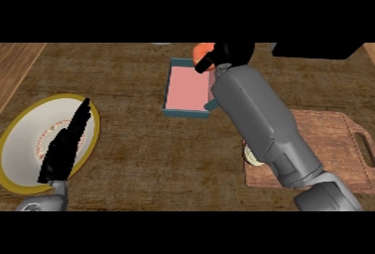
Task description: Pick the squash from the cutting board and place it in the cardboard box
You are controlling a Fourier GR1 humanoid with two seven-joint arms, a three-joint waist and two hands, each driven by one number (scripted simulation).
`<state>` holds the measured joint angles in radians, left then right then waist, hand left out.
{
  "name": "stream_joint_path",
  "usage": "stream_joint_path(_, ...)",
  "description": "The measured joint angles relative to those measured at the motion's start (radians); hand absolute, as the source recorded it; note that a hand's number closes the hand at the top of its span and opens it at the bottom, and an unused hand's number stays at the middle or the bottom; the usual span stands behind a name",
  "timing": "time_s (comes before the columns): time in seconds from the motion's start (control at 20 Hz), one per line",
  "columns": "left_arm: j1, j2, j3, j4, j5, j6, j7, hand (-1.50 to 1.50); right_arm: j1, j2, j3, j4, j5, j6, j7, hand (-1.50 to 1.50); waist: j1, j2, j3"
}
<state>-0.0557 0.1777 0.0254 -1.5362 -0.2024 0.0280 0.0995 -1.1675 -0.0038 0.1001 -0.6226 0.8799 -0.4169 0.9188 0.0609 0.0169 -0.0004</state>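
**Orange squash held over the box's far end**

At the counter's near left edge, the left hand lies over a white plate with a yellow rim, its black fingers straight and pressed together, pointing away. Near the right edge is a brown wooden cutting board with a handle slot; a small pale round thing shows at its left edge, half hidden under the right forearm. Beyond the middle sits the box, with blue-grey walls and a pink floor. At its far right corner the right hand curls round the squash. Only a smooth, rounded orange part of it shows. Whether it touches the box cannot be told. A dark block stands at the far right edge.
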Motion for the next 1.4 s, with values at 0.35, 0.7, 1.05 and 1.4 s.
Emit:
stream_joint_path(0.35, 0.008, 0.005, 0.01, 0.009, 0.001, -0.003, -0.021, 0.0, -0.033, -0.004, -0.042, 0.114, -0.066, -0.224, -0.12, -1.5, 0.006, -0.001, -0.001)
stream_joint_path(0.7, 0.022, -0.003, 0.011, -0.005, -0.006, 0.009, -0.012, 0.0, 0.001, -0.003, -0.121, 0.054, -0.113, -0.477, -0.234, -1.5, -0.017, -0.005, 0.001)
stream_joint_path(1.05, 0.064, 0.0, 0.029, -0.012, 0.0, 0.012, -0.017, 0.0, 0.118, -0.022, -0.192, -0.139, -0.184, -0.583, -0.344, -1.5, -0.056, -0.019, 0.001)
stream_joint_path(1.4, 0.093, 0.007, 0.055, -0.031, 0.006, 0.02, -0.008, 0.0, 0.376, -0.072, -0.198, -0.468, -0.178, -0.583, -0.314, -1.5, -0.096, -0.032, 0.0)
